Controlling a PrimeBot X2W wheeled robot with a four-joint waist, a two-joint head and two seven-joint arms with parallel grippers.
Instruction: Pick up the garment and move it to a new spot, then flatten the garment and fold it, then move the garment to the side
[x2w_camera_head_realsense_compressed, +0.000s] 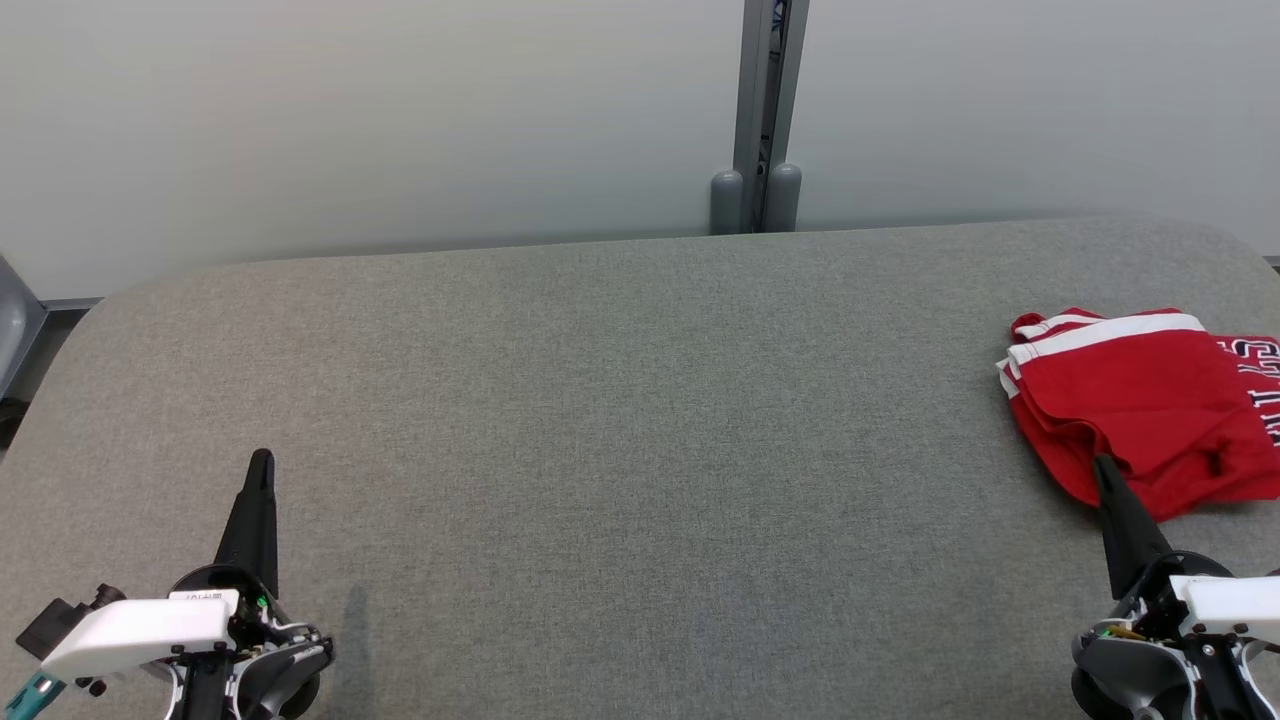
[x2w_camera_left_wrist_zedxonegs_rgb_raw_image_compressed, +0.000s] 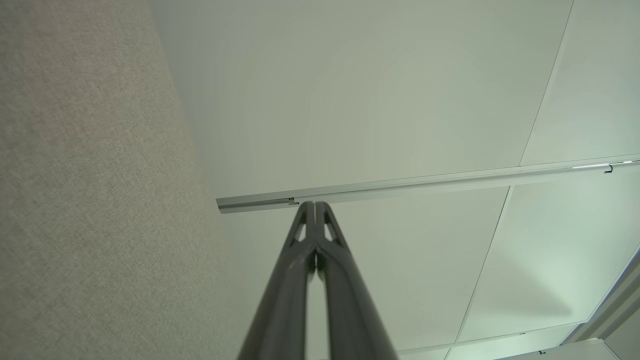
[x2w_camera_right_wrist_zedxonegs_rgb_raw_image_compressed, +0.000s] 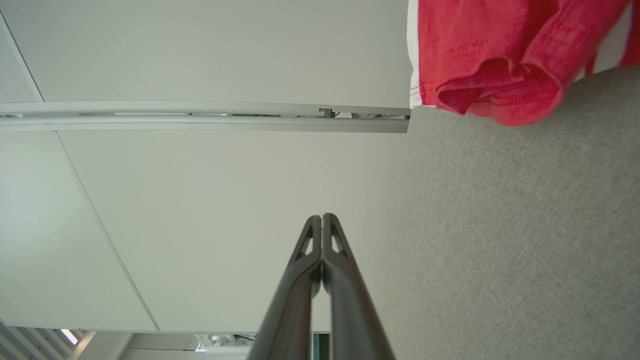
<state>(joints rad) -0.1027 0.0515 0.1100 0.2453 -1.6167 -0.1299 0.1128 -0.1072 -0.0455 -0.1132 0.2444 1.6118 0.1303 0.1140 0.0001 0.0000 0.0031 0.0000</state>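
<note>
There's the left claw (x2w_camera_head_realsense_compressed: 262, 462), low at the near left, pressed fully closed and pointing straight ahead. The right claw (x2w_camera_head_realsense_compressed: 1101, 466) sits at the near right, closed tight too, tilted slightly inward.

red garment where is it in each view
Head view: red garment at the right edge, mid-height, on the grey table.
Right wrist view: red garment in the top right corner.
Left wrist view: grey table on the left, wall ahead.
Shared landmark: the grey table.
</note>
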